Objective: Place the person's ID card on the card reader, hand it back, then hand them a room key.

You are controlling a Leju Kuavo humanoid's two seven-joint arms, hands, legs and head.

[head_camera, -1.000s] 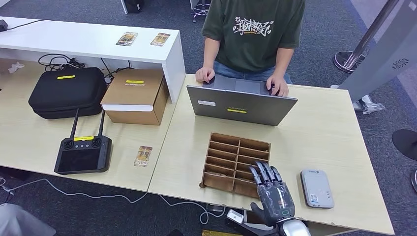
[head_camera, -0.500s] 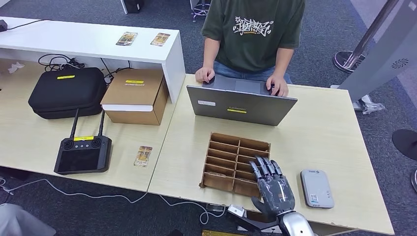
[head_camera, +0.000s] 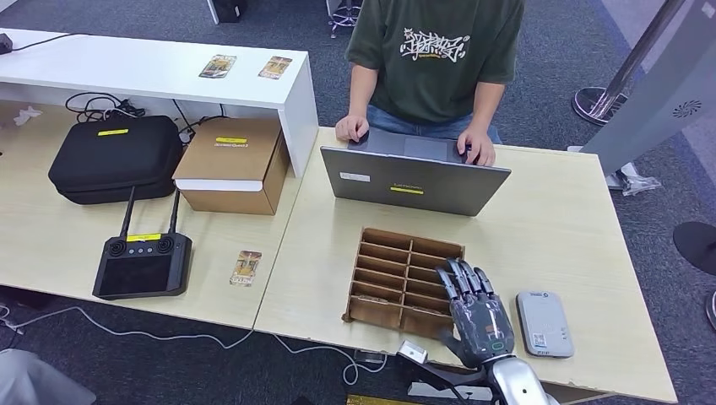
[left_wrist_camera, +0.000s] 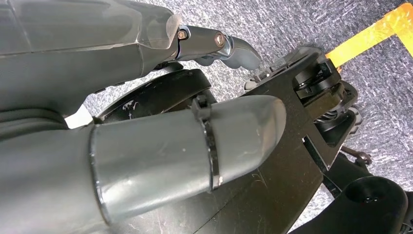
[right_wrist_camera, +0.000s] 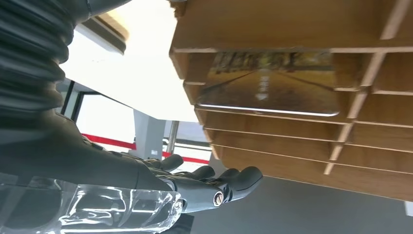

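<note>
My right hand (head_camera: 478,317) hovers flat, fingers stretched out and holding nothing, over the near right corner of a brown slotted card tray (head_camera: 395,268). In the right wrist view a picture card (right_wrist_camera: 272,90) sits in one of the tray's slots (right_wrist_camera: 302,146), apart from my fingers (right_wrist_camera: 214,179). The grey card reader (head_camera: 545,323) lies just right of the hand. Another picture card (head_camera: 246,267) lies on the left table. My left hand (left_wrist_camera: 146,146) hangs over the carpet, holding nothing. The person (head_camera: 435,51) sits behind the table with both hands on a laptop (head_camera: 412,179).
Two more cards (head_camera: 218,66) (head_camera: 275,67) lie on the white shelf. A black remote controller (head_camera: 142,261), a black case (head_camera: 116,156) and a cardboard box (head_camera: 232,164) occupy the left table. A metal stand base (head_camera: 601,103) is on the floor at far right.
My right hand has drifted a little right and forward along the tray's near right corner, toward the card reader. Nothing else has moved.
</note>
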